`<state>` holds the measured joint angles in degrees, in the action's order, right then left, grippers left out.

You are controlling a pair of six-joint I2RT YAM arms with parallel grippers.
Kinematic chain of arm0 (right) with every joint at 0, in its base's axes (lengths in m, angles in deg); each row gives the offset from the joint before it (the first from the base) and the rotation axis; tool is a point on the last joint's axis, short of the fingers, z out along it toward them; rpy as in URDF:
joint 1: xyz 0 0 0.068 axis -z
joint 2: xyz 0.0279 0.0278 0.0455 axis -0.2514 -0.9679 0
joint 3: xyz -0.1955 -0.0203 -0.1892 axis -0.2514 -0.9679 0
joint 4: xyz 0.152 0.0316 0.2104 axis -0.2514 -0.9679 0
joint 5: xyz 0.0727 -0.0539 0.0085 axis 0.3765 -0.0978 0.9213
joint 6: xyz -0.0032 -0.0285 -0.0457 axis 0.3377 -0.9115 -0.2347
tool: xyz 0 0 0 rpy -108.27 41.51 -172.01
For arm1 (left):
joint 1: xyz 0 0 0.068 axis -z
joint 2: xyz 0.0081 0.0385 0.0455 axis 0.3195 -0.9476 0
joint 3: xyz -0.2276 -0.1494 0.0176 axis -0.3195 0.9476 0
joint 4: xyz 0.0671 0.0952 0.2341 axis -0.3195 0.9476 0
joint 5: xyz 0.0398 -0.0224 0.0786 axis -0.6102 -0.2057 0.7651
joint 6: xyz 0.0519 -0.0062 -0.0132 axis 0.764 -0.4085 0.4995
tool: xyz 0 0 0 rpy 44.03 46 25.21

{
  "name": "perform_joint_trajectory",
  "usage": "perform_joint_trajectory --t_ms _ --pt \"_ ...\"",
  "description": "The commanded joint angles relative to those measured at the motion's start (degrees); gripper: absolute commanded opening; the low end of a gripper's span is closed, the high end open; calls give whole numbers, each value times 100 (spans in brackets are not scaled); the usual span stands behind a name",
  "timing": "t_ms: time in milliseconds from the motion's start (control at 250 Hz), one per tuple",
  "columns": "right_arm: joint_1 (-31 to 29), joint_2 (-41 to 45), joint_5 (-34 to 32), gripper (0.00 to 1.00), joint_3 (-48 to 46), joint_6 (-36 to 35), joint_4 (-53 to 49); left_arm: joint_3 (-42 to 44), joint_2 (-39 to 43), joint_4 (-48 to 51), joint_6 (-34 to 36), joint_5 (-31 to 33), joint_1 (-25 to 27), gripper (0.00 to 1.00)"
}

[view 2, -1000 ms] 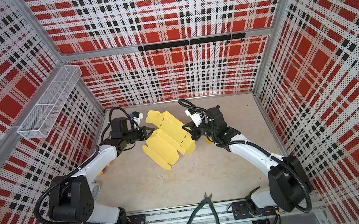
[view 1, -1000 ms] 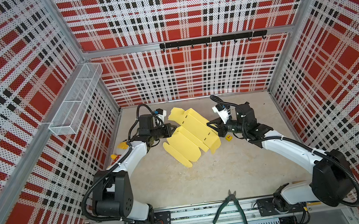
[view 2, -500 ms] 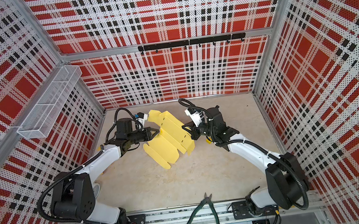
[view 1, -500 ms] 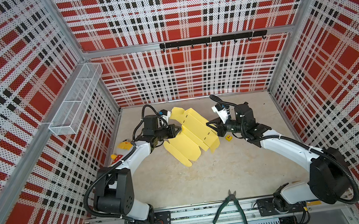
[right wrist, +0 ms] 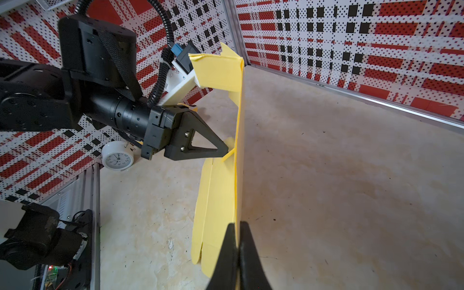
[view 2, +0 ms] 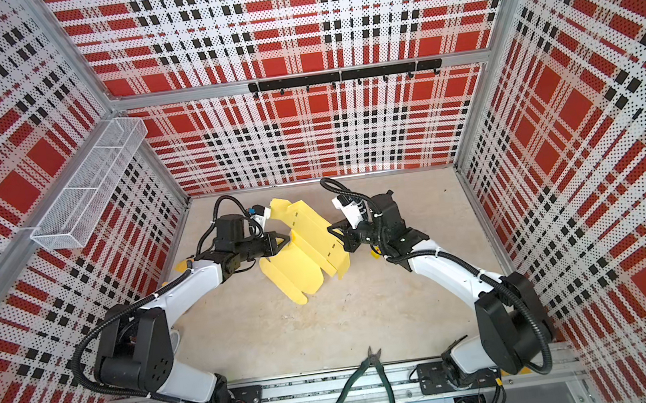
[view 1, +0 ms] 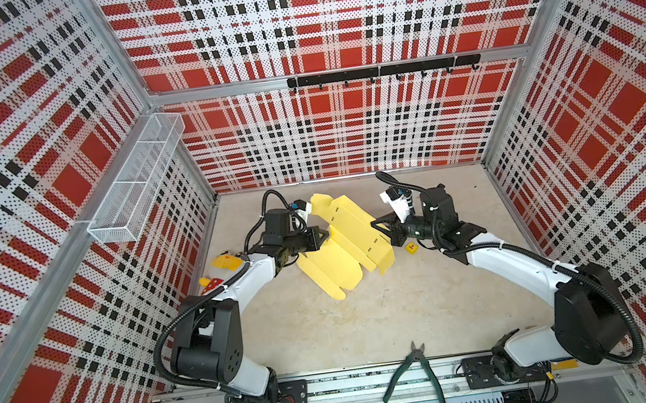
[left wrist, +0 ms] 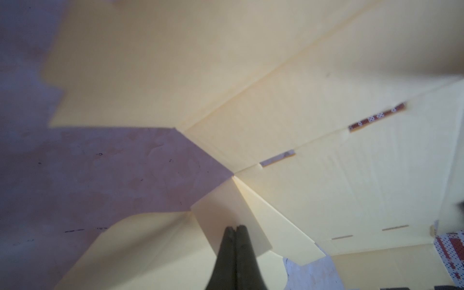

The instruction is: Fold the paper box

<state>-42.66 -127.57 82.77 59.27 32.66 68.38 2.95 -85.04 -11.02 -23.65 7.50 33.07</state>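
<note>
The paper box [view 1: 352, 228] [view 2: 308, 235] is a pale yellow die-cut sheet, partly folded and held tilted up off the table at the back middle. My right gripper [view 1: 375, 223] [right wrist: 237, 224] is shut on one edge of the sheet [right wrist: 218, 200], which stands on edge between its fingers. My left gripper [view 1: 327, 233] [left wrist: 235, 227] is shut, its closed tips pressed against a small side flap [left wrist: 218, 211] from the opposite side. The right wrist view shows the left gripper's tip [right wrist: 227, 150] touching that flap. Slots and creases run across the sheet [left wrist: 326, 175].
A yellow plush toy [view 1: 222, 265] lies by the left wall and a tiny yellow cube [view 1: 410, 247] beside the right wrist. Green pliers [view 1: 415, 371] rest on the front rail. A wire basket [view 1: 135, 188] hangs on the left wall. A white clock [right wrist: 117, 159] stands near the left wall.
My left gripper has moved right, from just clear of the sheet to pressing on its side flap. The right gripper has kept its hold and place.
</note>
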Motion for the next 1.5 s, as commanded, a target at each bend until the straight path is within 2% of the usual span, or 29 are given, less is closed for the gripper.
perform_joint_trajectory --t_ms 0,160,320,536,724,1084,1248,1325,1497 --pt "-55 -89 -245 0 307 -584 -416 -47 91 132 82 122 -89 7" --pt "-55 -330 -809 0 735 -1562 -1617 -341 387 797 555 386 -344 22" --pt "-64 -644 -958 0 1085 -2511 -2312 -600 549 1128 875 305 -783 42" --pt "-230 -1166 -1122 0 1679 -3854 -3244 -517 654 1135 1061 509 -1208 50" --pt "-639 -1518 -1605 0 1749 -4523 -3238 -497 587 1116 1290 531 -1208 55" --pt "-965 -1260 -2432 0 1021 -4855 -1888 -698 530 1419 1777 604 -1218 59" --pt "-1050 -918 -2956 0 594 -5400 -950 -820 491 1474 1827 509 -1221 60" --pt "-1200 -848 -3402 0 379 -5818 -496 -908 507 1564 1855 400 -1221 60" --pt "-1446 -707 -4308 0 -319 -6543 1228 -1060 512 1687 2020 377 -1216 61"
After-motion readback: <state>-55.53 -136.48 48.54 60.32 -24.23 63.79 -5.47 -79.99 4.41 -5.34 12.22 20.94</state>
